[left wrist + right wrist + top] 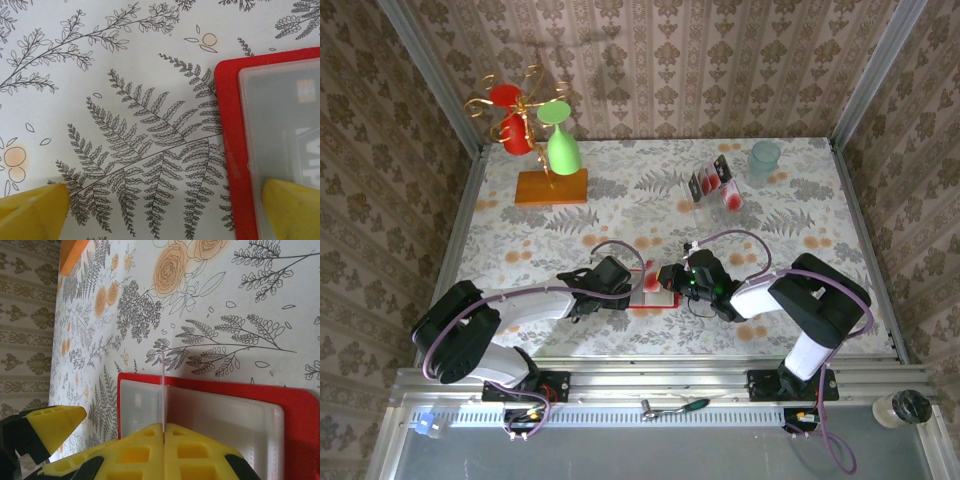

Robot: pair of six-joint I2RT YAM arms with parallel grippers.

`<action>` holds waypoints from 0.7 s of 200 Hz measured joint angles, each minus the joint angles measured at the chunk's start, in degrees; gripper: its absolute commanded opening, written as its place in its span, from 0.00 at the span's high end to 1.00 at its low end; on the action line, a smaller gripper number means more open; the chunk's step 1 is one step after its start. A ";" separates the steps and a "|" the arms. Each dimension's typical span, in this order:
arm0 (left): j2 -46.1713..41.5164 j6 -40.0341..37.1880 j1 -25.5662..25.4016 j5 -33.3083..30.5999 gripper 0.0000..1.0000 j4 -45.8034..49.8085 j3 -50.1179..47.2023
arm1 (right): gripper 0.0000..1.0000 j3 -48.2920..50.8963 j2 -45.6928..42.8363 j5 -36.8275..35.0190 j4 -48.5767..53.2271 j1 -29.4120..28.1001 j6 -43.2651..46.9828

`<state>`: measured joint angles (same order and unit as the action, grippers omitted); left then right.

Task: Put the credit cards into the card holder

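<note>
The red card holder [650, 303] lies open on the flowered tablecloth between the two arms, its pale inner pockets [220, 410] facing up. My right gripper [164, 427] is shut on a thin credit card [163, 385] seen edge-on, standing upright over the holder's middle fold. My left gripper [162, 215] is open at the holder's left edge, one yellow fingertip [292, 210] resting on the clear pocket and the other [30, 210] over the cloth. A dark card [300, 125] lies inside that pocket. More credit cards stand in a clear rack [712, 180] at the back.
A teal cup [765, 160] stands at the back right beside the rack. An orange block [552, 187] at the back left carries a gold stand with red and green glasses. The left gripper's finger [50, 427] sits close to the right gripper's left side.
</note>
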<state>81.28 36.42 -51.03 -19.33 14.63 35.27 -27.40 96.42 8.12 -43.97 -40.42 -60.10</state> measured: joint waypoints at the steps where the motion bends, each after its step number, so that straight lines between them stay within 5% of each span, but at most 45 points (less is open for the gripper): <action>1: 0.00 0.00 0.00 -0.02 0.00 0.02 0.00 | 1.00 0.00 0.00 0.00 -0.04 0.00 -0.04; 140: 0.00 0.02 0.00 -0.09 0.00 0.00 -0.04 | 1.00 2.49 1.18 -0.02 -6.91 -0.26 -3.56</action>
<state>81.28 36.45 -51.03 -19.42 14.63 35.22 -24.91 97.60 8.10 -50.87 -40.69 -63.66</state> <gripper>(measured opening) 0.999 0.064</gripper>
